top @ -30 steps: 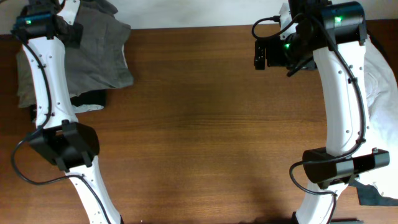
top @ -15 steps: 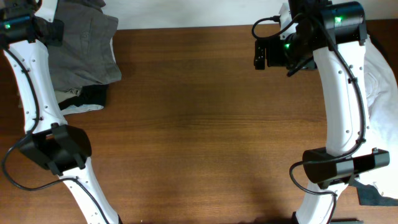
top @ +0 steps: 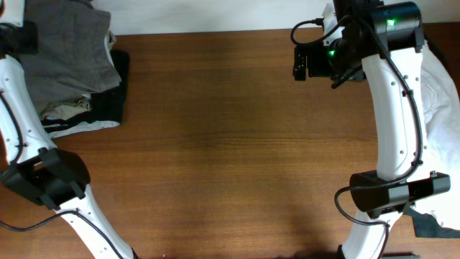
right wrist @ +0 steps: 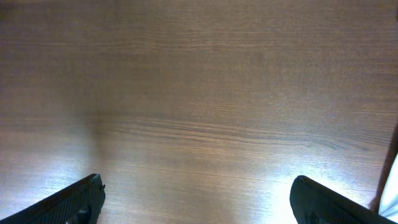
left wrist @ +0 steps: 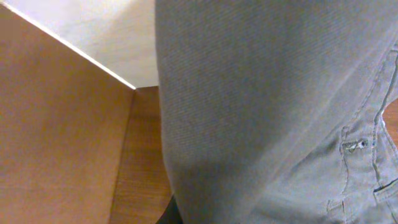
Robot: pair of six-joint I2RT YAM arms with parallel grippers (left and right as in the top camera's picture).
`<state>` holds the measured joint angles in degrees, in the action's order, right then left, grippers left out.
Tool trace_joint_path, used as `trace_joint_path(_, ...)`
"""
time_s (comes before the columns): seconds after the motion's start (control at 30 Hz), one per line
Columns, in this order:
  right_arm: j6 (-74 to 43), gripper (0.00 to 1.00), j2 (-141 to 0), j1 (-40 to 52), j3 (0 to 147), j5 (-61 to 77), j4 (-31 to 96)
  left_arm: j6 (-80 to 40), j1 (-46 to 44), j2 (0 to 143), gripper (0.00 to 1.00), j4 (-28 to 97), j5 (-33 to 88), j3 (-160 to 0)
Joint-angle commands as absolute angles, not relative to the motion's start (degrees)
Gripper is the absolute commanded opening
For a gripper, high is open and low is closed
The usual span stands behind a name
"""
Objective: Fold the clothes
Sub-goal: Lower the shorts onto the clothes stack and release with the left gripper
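The grey-olive shorts (top: 68, 50) hang bunched at the table's far left corner, over a pile of beige (top: 66, 109) and black-and-white trimmed (top: 108, 108) clothes. My left gripper (top: 18, 36) is at the frame's left edge, shut on the shorts. In the left wrist view the shorts (left wrist: 267, 112) fill the middle and right of the picture and hide the fingers. My right gripper (top: 302, 63) hovers open and empty over bare wood at the far right; its fingers show wide apart in the right wrist view (right wrist: 199, 202). A white shirt (top: 440, 86) lies at the right edge.
The brown wooden table (top: 230, 144) spans the view. A dark cloth (top: 431, 226) lies by the right arm's base. The left wrist view shows a tan surface (left wrist: 56, 137) and a white wall (left wrist: 99, 31) beside the table edge.
My left arm has swung left, dragging the grey shorts toward the far left corner and uncovering the beige and black-and-white garments. The right arm has not moved.
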<state>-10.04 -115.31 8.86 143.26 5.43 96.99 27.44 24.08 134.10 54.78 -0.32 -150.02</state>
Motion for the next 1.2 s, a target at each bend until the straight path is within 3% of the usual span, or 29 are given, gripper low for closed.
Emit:
trace_joint_path(0.0,-9.5,0.99,-114.6,8.6,143.0,6.0,97.3,27.9,24.9,136.9,0.01,53.0,0.8,-151.9)
trace_joint_path(0.07,-9.5,0.99,-114.6,8.6,142.4,6.0,97.3,27.9,25.0,138.1,0.02,51.9,1.0,-151.9)
trace_joint_path(0.23,-9.5,0.99,-114.6,8.6,140.7,6.0,97.3,27.9,25.2,141.8,0.15,49.3,1.3,-151.9)
trace_joint_path(0.5,-9.5,0.99,-114.6,8.6,140.0,6.0,97.3,27.9,27.7,146.6,0.16,48.0,1.3,-151.9)
trace_joint_path(0.53,-9.5,0.99,-114.6,8.6,140.0,6.0,97.3,27.7,28.0,146.6,0.21,48.0,1.3,-151.9)
trace_joint_path(0.57,-9.5,0.99,-114.6,8.6,140.0,6.0,97.3,27.2,28.3,146.6,0.37,48.0,1.4,-151.9)
trace_joint_path(0.6,-9.5,0.99,-114.6,8.6,140.0,6.0,97.3,26.0,28.6,146.5,0.59,47.9,1.4,-151.9)
trace_joint_path(0.73,-9.5,0.99,-114.6,8.6,140.0,6.0,97.3,17.8,28.9,145.3,0.71,48.8,4.6,-151.9)
trace_joint_path(0.8,-9.5,0.99,-114.6,8.6,140.0,6.0,97.3,13.6,28.2,144.4,0.64,52.4,6.0,-151.9)
trace_joint_path(0.9,-9.5,0.99,-114.6,8.6,140.0,6.2,97.3,12.2,27.0,144.4,0.62,58.3,6.3,-151.9)
trace_joint_path(1.03,-9.5,0.99,-114.6,8.6,140.0,7.1,97.3,8.3,25.6,144.4,0.47,67.4,6.3,-151.9)
trace_joint_path(1.17,-9.5,0.99,-114.6,8.6,140.0,7.1,97.3,6.3,24.7,144.4,0.47,73.8,8.8,-151.8)
